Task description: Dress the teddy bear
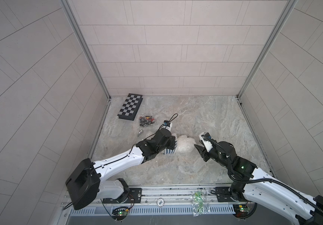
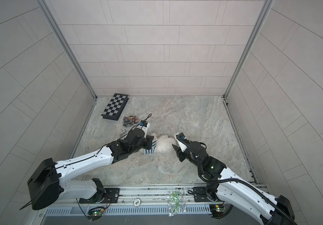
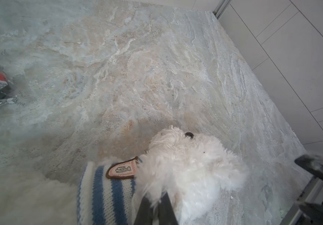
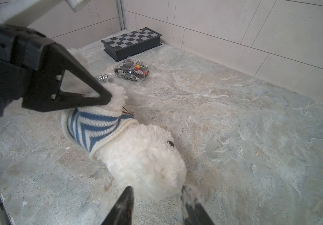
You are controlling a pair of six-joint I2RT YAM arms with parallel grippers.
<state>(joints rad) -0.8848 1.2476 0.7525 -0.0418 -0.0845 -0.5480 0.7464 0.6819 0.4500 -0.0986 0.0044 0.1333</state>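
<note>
Has the left jaws shut tight at the shirt (image 4: pixel 94 126) edge; on knit or fur, cannot tell. Finds the teddy bear (image 4: pixel 147 161) lying on the surface (image 4: pixel 234 116) between them. Has the right jaws part open, empty, by its head. Risks rolling the bear by tugging fur.

The teddy bear (image 1: pixel 185 146) lies on the table (image 1: pixel 205 116) between the left pincer (image 3: pixel 155 212) and right pincer (image 4: pixel 156 190), chessboard (image 1: pixel 130 107) behind, leftward.
</note>
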